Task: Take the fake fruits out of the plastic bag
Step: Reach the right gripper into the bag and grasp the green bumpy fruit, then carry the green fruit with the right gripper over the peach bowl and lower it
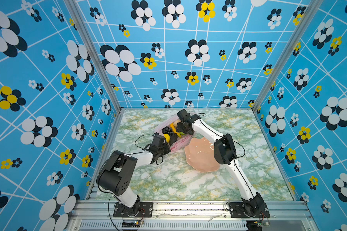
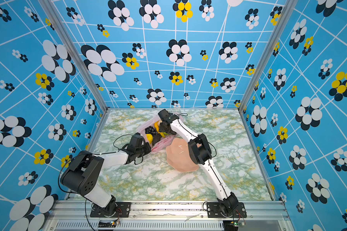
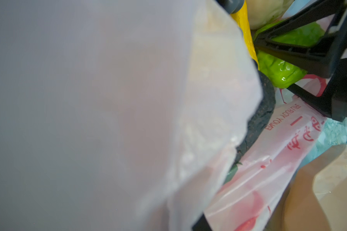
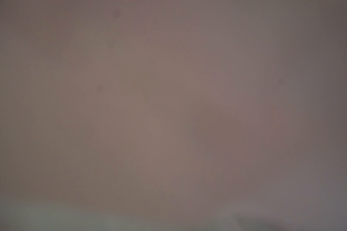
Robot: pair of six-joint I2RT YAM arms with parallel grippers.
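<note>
The pink plastic bag [image 1: 178,143] [image 2: 161,144] lies at the back middle of the table with its mouth open. Inside it are the fake fruits: a black grape bunch [image 1: 167,131] [image 2: 150,130], a yellow fruit [image 1: 166,137], a dark fruit [image 1: 173,139], a banana [image 1: 172,127] and a green fruit [image 3: 278,70]. My left gripper [image 1: 165,150] [image 2: 146,150] is shut on the bag's near rim, and bag film [image 3: 108,110] covers most of the left wrist view. My right gripper [image 1: 185,130] [image 3: 272,64] reaches into the bag, open, its fingers straddling the green fruit. The right wrist view is a pinkish blur.
A peach-pink wavy-edged dish [image 1: 200,156] [image 2: 178,156] sits right of the bag, partly under my right arm's elbow. The marble-patterned table [image 1: 178,184] stretches toward the front rail. Blue patterned walls close in the back and both sides.
</note>
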